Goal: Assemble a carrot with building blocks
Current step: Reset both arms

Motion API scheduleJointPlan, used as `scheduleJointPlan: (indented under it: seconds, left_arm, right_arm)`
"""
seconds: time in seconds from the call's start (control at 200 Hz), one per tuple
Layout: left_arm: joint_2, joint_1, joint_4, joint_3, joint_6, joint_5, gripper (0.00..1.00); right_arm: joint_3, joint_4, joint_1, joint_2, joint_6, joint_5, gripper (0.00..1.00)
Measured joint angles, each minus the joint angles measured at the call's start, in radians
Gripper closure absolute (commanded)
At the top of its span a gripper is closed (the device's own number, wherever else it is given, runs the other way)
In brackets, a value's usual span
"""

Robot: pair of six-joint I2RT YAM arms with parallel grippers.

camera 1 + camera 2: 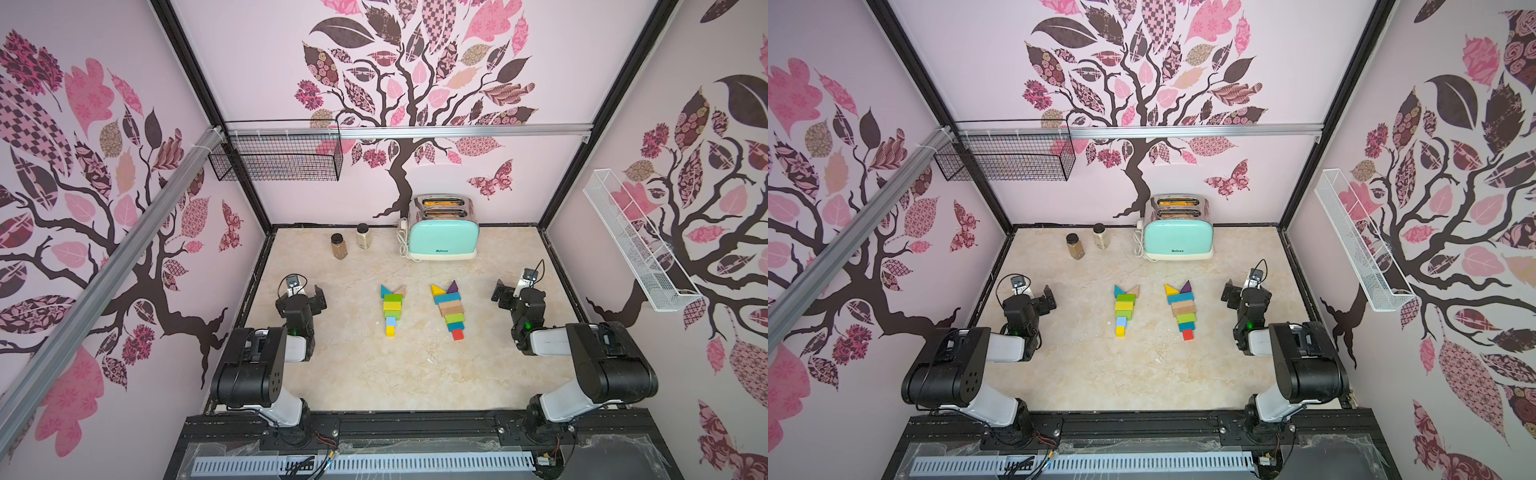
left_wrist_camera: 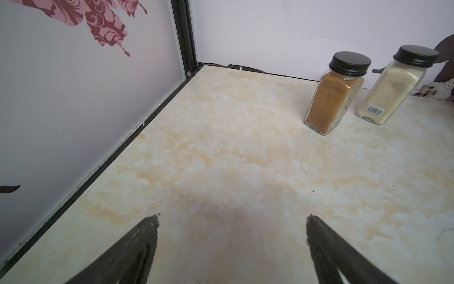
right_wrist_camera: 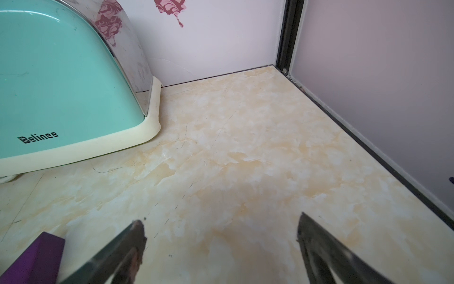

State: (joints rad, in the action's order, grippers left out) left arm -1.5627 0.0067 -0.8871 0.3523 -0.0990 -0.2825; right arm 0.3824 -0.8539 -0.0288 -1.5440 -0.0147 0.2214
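Note:
In both top views the building blocks lie in two tapering rows mid-table. The left row (image 1: 392, 309) (image 1: 1124, 309) has teal and tan wedges at its far end, then green and yellow bars, a light blue cube and a yellow cube. The right row (image 1: 449, 309) (image 1: 1183, 309) has yellow and purple wedges, then teal, tan and green bars and a red cube. My left gripper (image 1: 305, 289) (image 2: 233, 216) hovers left of the rows, open and empty. My right gripper (image 1: 515, 286) (image 3: 221, 221) hovers right of them, open and empty, with the purple wedge (image 3: 32, 258) beside one finger.
Two spice jars (image 1: 338, 246) (image 2: 336, 93) stand near the back wall, left of a mint toaster (image 1: 442, 232) (image 3: 61, 86). A black wire basket (image 1: 278, 153) hangs on the back wall, a white mesh shelf (image 1: 636, 237) on the right wall.

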Motion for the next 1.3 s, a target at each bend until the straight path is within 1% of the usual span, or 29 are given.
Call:
scheduleJointPlan:
  seconds: [0.415, 0.705, 1.3]
  left_arm:
    - [0.0, 0.0, 0.0, 0.0, 0.002, 0.0, 0.02]
    - [0.0, 0.0, 0.0, 0.0, 0.002, 0.0, 0.02]
    - [0.0, -0.001, 0.0, 0.0, 0.003, 0.0, 0.02]
  right_arm:
    - [0.0, 0.001, -0.004, 0.0, 0.002, 0.007, 0.01]
    - [0.004, 0.018, -0.006, 0.0, 0.037, -0.065, 0.01]
    - [0.017, 0.039, -0.006, 0.0, 0.042, -0.077, 0.01]
